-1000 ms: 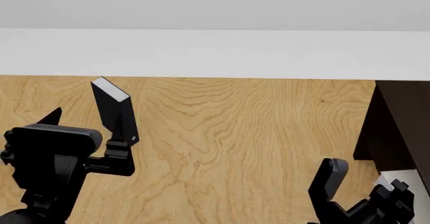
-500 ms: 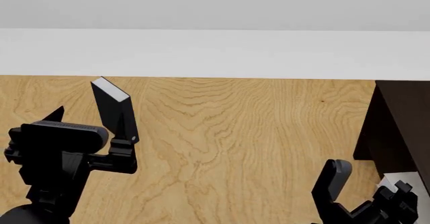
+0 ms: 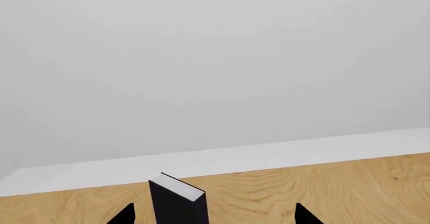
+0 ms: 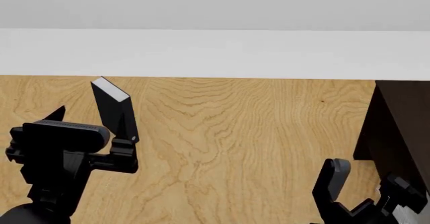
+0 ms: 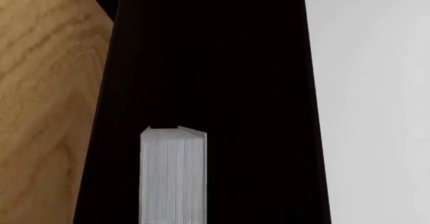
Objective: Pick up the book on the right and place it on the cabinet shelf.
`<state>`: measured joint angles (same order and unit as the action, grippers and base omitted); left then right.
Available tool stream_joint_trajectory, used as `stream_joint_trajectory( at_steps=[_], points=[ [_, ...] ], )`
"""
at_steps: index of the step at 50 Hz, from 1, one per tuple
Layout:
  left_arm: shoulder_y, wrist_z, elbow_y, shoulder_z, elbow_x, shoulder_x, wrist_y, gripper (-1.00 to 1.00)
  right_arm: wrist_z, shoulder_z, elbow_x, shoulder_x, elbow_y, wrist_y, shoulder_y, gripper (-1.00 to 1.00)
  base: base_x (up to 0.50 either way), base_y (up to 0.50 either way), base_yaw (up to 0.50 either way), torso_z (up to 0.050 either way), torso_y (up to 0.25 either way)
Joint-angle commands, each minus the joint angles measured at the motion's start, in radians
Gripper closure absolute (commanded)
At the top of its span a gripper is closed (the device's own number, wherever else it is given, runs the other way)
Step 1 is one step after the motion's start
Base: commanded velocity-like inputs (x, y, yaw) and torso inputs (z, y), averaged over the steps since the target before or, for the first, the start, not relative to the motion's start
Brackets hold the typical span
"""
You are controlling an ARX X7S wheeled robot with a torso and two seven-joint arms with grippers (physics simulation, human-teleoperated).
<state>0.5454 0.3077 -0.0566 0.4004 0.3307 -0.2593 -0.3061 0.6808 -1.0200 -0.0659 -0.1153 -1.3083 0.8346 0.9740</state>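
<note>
The book (image 5: 173,176) is released from the right gripper (image 4: 376,204), fingers open, facing the dark cabinet (image 4: 403,123). Placement is done; next, back the gripper away.

Head view: wooden floor (image 4: 235,143) runs back to a wall (image 4: 215,53) at the far side. Left gripper (image 4: 100,156) sits at near left, with the black book (image 4: 114,110) upright just beyond it, tilted. Cabinet (image 4: 400,133) stands at the right edge. Right gripper (image 4: 366,199) is at near right, just in front of the cabinet. Right wrist view: the book (image 5: 173,176) lies against the cabinet's board, floor to one side.
</note>
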Motion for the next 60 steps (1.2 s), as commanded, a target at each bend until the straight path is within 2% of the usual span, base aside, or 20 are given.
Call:
stream_joint_trajectory(
  at_steps=[1, 15, 16, 17, 29, 47, 51, 54, 60],
  points=[
    [0.002, -0.002, -0.008, 0.002, 0.005, 0.000, 0.006, -1.00, 0.019, -0.071, 0.066, -0.002, -0.001, 0.025, 0.008, -1.00, 0.00, 0.00, 0.00, 0.000, 0.000],
    [-0.005, 0.000, -0.011, 0.006, 0.008, -0.001, 0.014, -1.00, 0.019, -0.071, 0.066, -0.002, -0.001, 0.025, 0.008, -1.00, 0.00, 0.00, 0.00, 0.001, 0.001],
    [-0.005, 0.000, -0.008, 0.006, 0.010, -0.001, 0.012, -1.00, -0.131, -0.119, 0.066, -0.001, -0.001, -0.125, 0.020, -1.00, 0.00, 0.00, 0.00, 0.000, 0.000],
    [-0.004, -0.001, -0.008, 0.006, 0.011, -0.001, 0.013, -1.00, -0.241, -0.115, 0.064, 0.000, -0.001, -0.166, 0.021, -1.00, 0.00, 0.00, 0.00, 0.000, 0.000],
    [-0.006, 0.000, -0.010, 0.007, 0.016, -0.002, 0.019, -1.00, -0.257, -0.106, 0.061, 0.012, -0.001, -0.350, 0.027, -1.00, 0.00, 0.00, 0.00, 0.000, 0.001],
    [-0.006, 0.002, -0.013, 0.010, 0.022, -0.004, 0.024, -1.00, -0.271, -0.059, 0.061, 0.007, -0.001, -0.352, 0.017, -1.00, 0.00, 0.00, 0.00, 0.000, 0.000],
    [-0.003, 0.000, -0.019, 0.010, 0.024, -0.004, 0.027, -1.00, -0.356, 0.015, 0.029, 0.004, -0.001, -0.407, 0.016, -1.00, 0.00, 0.00, 0.00, 0.000, 0.000],
    [-0.003, -0.001, -0.019, 0.011, 0.025, -0.004, 0.029, -1.00, -0.474, 0.203, -0.034, -0.006, -0.001, -0.494, 0.003, -1.00, 0.00, 0.00, 0.00, 0.000, 0.000],
    [-0.004, 0.001, -0.016, 0.012, 0.027, -0.004, 0.027, -1.00, -0.522, 0.339, 0.012, -0.001, 0.000, -0.525, -0.002, -1.00, 0.00, 0.00, 0.00, 0.000, 0.000]
  ],
)
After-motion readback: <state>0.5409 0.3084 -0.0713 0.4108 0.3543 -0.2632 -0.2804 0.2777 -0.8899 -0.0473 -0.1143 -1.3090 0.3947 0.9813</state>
